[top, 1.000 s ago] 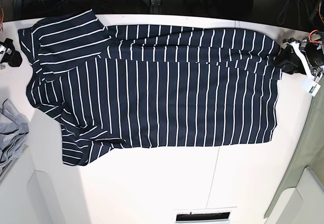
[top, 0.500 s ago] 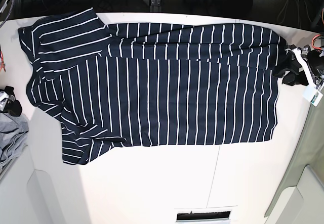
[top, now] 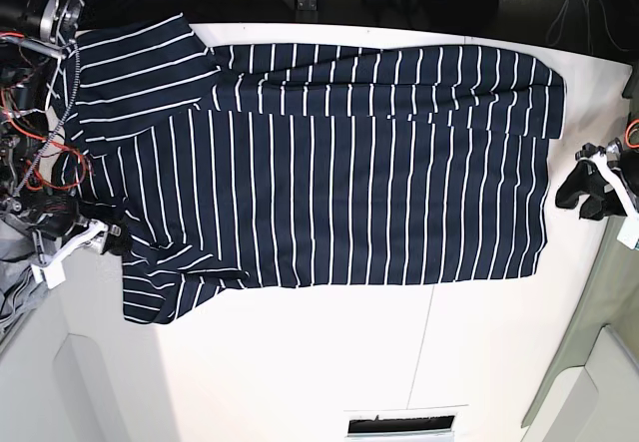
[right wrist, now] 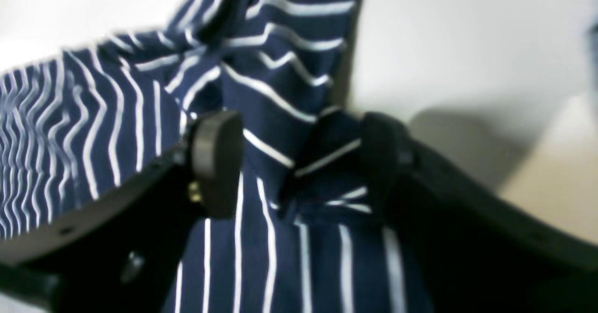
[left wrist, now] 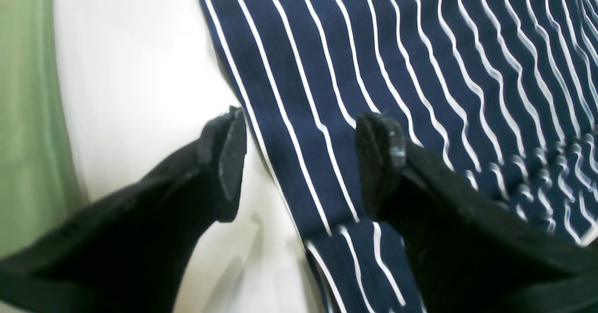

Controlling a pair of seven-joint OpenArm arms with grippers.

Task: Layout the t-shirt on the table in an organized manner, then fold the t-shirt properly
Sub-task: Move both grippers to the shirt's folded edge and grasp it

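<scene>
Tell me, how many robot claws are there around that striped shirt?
2. The right gripper sits at the t-shirt's sleeve end; the left gripper hovers off the hem end. Both open.

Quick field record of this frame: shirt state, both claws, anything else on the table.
garment: t-shirt, spread on the table, neck end at base view's left
fold: one long side folded over along the far edge
left claw: open, at the hem edge, nothing held
right claw: open, over bunched fabric at the sleeve end; contact unclear
other: grey garment at the table's left edge
</scene>
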